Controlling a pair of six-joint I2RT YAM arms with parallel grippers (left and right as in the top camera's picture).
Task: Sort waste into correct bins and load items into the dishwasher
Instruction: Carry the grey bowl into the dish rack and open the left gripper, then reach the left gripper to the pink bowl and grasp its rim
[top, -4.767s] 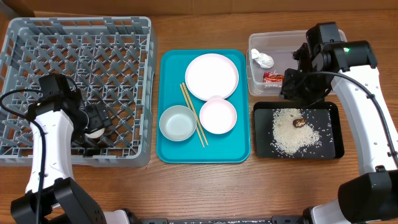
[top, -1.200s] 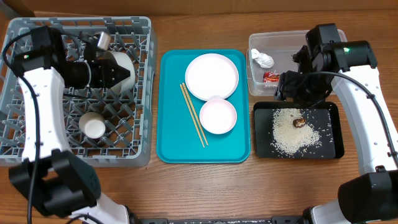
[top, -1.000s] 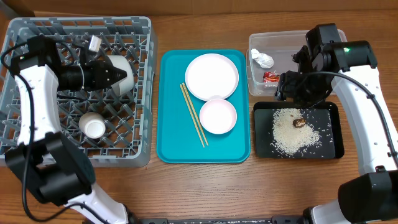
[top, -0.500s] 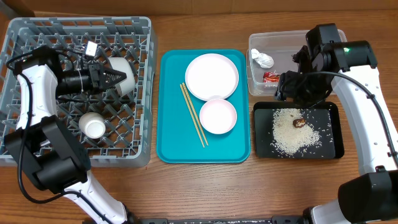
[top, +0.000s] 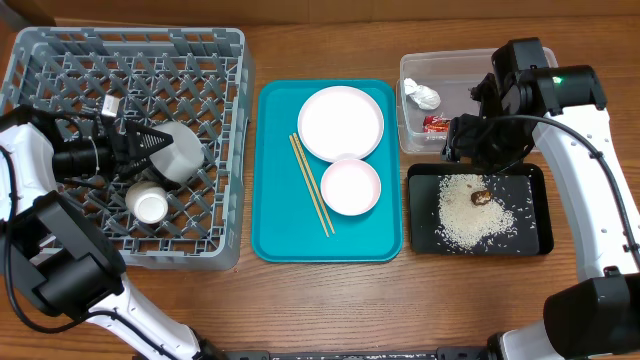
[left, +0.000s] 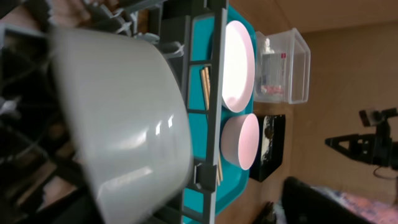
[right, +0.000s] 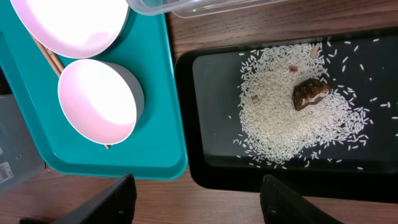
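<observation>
My left gripper is opening at the rim of the grey metal bowl, which lies tilted on its side inside the grey dish rack. The bowl fills much of the left wrist view. The small white cup stands in the rack just in front of it. The large white plate, small white dish and chopsticks lie on the turquoise tray. My right gripper is open and empty, above the left edge of the black tray.
The clear tub holds the white tissue wad and the red wrapper. The black tray holds rice and a brown scrap. Bare wood table lies along the front.
My left gripper took the grey bowl from the turquoise tray to the rack, then moved it from the rack's back toward the front left, beside the cup. The right arm has not moved.
</observation>
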